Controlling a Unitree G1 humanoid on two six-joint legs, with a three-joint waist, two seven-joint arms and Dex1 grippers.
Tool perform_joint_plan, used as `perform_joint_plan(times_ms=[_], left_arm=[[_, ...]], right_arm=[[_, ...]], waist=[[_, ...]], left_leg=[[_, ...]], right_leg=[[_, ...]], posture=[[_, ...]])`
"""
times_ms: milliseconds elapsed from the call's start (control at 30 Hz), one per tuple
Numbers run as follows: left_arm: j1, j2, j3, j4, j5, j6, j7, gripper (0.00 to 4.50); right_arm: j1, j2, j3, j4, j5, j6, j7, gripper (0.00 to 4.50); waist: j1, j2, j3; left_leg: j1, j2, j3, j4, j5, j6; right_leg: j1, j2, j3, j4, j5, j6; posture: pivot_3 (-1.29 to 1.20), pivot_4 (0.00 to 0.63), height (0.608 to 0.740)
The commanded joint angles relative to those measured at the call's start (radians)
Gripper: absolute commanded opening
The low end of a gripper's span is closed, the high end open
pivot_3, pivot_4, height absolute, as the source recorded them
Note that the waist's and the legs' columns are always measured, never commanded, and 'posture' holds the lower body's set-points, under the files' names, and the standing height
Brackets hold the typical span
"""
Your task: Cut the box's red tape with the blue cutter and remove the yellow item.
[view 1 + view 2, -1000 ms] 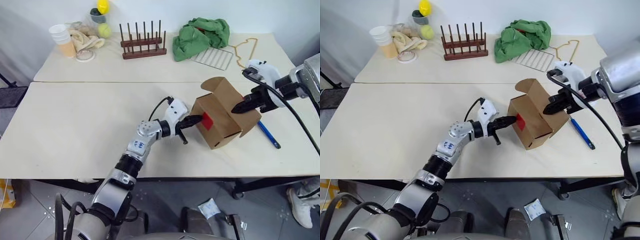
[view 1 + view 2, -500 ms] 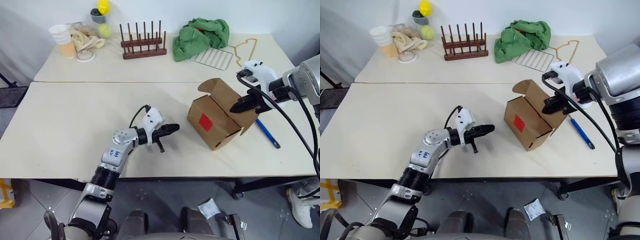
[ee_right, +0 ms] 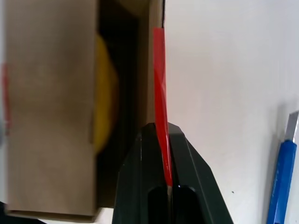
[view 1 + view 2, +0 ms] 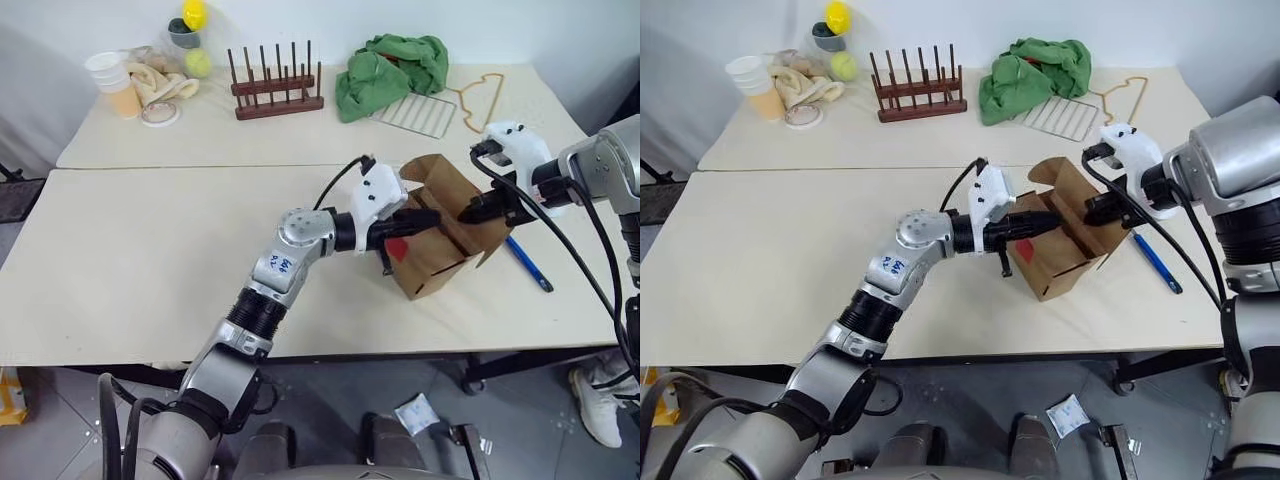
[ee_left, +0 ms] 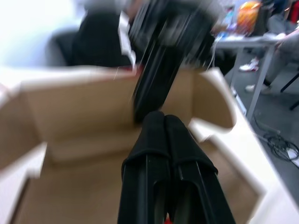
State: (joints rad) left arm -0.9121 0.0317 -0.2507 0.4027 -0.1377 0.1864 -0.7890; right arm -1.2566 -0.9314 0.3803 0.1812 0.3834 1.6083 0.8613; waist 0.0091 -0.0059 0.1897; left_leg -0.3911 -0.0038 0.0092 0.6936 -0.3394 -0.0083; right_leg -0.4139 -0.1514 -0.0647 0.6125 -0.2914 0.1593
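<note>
Half a second back the left gripper (image 4: 425, 217) hung out over bare tabletop well short of the small brown cardboard box (image 4: 440, 240); now its two black fingers, pressed together with nothing between them, reach across the box's open top, tips pointing toward the far flap. That box sits on the pale table (image 4: 150, 260) with its flaps standing up, much as it was, flat on its base. At its far side the right gripper (image 4: 478, 207) is clamped shut on a flap edge carrying a strip of the bright red tape (image 3: 160, 112), which runs up from between its fingers in the right wrist view. Inside the opened box a rounded bright yellow item (image 3: 104, 100) shows in the dark interior. Just beside the box, on the table to the robot's right, lies the slim dark blue pen-shaped cutter (image 4: 529, 263), held by neither gripper
</note>
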Motion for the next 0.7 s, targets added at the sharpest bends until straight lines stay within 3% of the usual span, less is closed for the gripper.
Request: perform_joint_plan(times_ms=[33, 467, 700], left_arm=[[-0.026, -0.005, -0.012, -0.016, 0.015, -0.017, -0.012, 0.00], [0.031, 0.082, -0.068, -0.047, 0.072, 0.168, -0.049, 0.00], [0.110, 0.165, -0.056, -0.170, 0.062, 0.248, -0.039, 0.00]], right_arm=[[0.017, 0.005, -0.035, -0.026, 0.030, 0.006, -0.016, 0.03], [0.064, -0.026, -0.079, -0.024, 0.055, -0.003, -0.043, 0.03], [0.065, -0.072, -0.059, -0.007, 0.059, -0.022, -0.019, 0.03]], waist=[[0.001, 0.000, 0.000], [0.009, 0.000, 0.000], [0.012, 0.000, 0.000]], left_leg=[[0.000, 0.000, 0.000, 0.000, 0.000, 0.000], [0.000, 0.000, 0.000, 0.001, 0.000, 0.000], [0.001, 0.000, 0.000, 0.002, 0.000, 0.000]], right_leg=[[0.000, 0.000, 0.000, 0.000, 0.000, 0.000], [0.001, 0.000, 0.000, 0.000, 0.000, 0.000], [0.002, 0.000, 0.000, 0.000, 0.000, 0.000]], posture=[[0.00, 0.150, 0.740], [0.00, 0.150, 0.740], [0.00, 0.150, 0.740]])
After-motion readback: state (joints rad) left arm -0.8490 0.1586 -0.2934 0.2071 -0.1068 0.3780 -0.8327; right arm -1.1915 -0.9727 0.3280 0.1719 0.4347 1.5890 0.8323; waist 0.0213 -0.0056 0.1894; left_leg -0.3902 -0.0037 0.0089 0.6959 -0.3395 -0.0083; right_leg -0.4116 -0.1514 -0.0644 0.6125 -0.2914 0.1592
